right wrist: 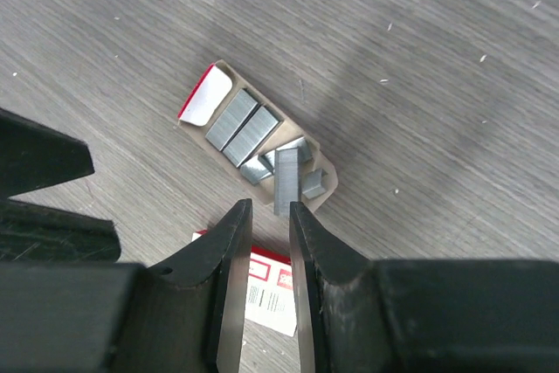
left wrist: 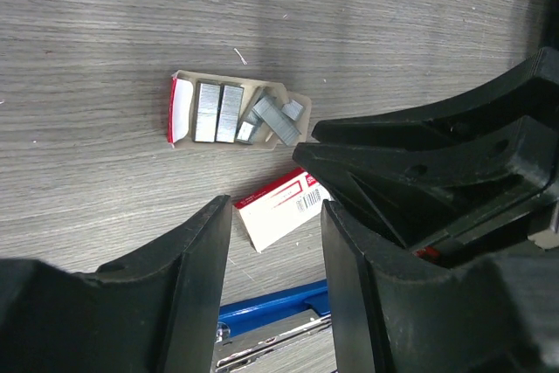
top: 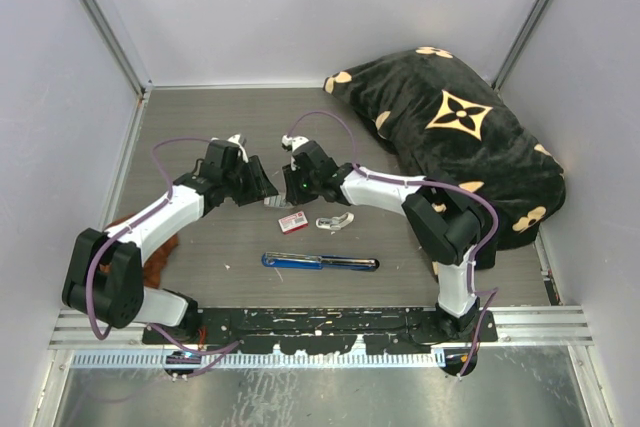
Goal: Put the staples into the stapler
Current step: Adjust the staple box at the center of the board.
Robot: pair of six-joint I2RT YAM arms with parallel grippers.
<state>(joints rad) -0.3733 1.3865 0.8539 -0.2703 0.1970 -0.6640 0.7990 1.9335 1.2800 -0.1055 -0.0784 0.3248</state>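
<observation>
The staples (right wrist: 244, 127) lie as several silvery blocks in a small open cardboard tray (right wrist: 204, 98). One block (right wrist: 285, 179) leans over the others, its near end just past the tips of my right gripper (right wrist: 269, 207). That gripper's jaws stand a narrow gap apart and grip nothing. My left gripper (left wrist: 275, 207) hovers part open and empty by the left end of the tray. The blue stapler (top: 320, 261) lies opened flat near the arm bases, and its silver channel (left wrist: 271, 345) shows in the left wrist view. Both grippers (top: 265, 190) (top: 290, 185) meet over the tray.
A red-and-white cardboard box (top: 293, 221) lies just in front of the tray. A small white oblong piece (top: 335, 221) sits to its right. A black patterned cushion (top: 455, 137) fills the back right corner. White walls enclose the table.
</observation>
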